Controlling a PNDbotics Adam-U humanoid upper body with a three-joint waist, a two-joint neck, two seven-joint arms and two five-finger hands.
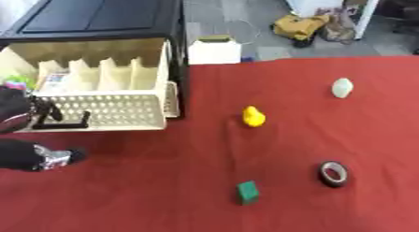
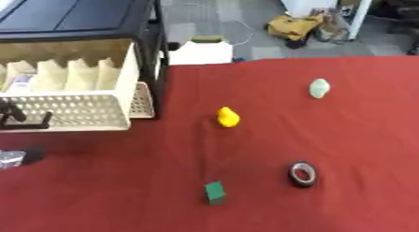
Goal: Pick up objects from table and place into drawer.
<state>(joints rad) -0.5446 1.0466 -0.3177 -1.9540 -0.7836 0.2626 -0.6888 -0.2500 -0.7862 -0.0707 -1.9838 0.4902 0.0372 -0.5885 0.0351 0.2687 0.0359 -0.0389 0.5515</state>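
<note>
Nearest of all, a small green block (image 1: 248, 192) stands on the red table (image 1: 147, 193), low and a little right of centre. Just to its right and slightly farther back lies a black roll of tape (image 1: 334, 174), resting apart from the block. At the left edge, the robot's left hand (image 1: 51, 157) is at the drawer's black handle, well above the table; its dark fingers look curled in with nothing between them, though the view there is blurred and this is hard to be sure of. Below it in the view, another dark part of the same arm shows against the red cloth. The right hand shows in neither view.

Farther back, near the middle of the table, a yellow duck (image 1: 254, 116) stands alone, well apart from the block and the tape. Beyond it toward the right sits a pale, whitish-green object (image 1: 342, 87), also by itself.

On the left, the cream drawer (image 1: 123, 112) is pulled out of a black cabinet (image 1: 98, 16); upright dividers split its inside, and some colourful items lie in its left part. Behind the table's far edge stands a white box (image 1: 214, 51) on the floor.
</note>
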